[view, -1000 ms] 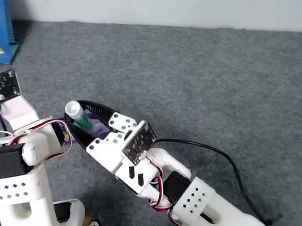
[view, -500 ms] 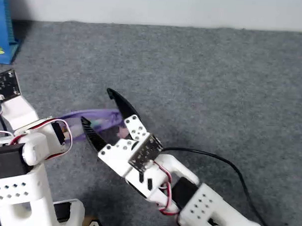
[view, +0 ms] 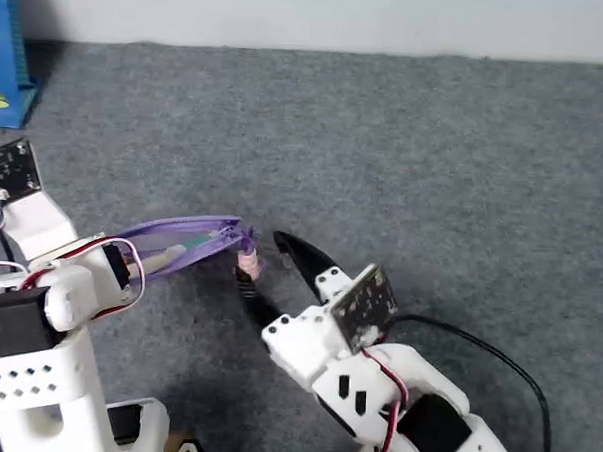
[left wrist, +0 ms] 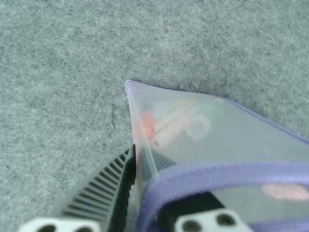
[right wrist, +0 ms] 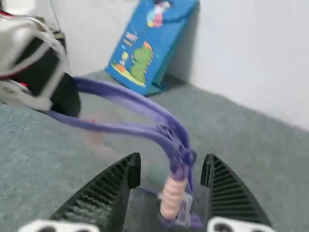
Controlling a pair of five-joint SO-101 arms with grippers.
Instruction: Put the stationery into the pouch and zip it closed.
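Currently the left tool [left wrist: 145,169] is clamped on one end of the purple pouch [view: 181,243], stationery [left wrist: 174,123] inside, mouth open. The right tool [right wrist: 170,162] sits with jaws apart either side of the pink zipper pull [right wrist: 171,193], not gripping. Best bet: pinch the pull squarely near the slider, drag straight along the zip toward the left tool, and hold the pouch taut so it doesn't buckle.

A soft grey fuzzy mat [view: 434,162] lies under the black fingers [right wrist: 104,188] and spreads out all around them. Far past them, a flat blue case with a green dinosaur picture [right wrist: 149,43] leans against a plain white wall [right wrist: 251,53]. The wall stands along the mat's far edge.
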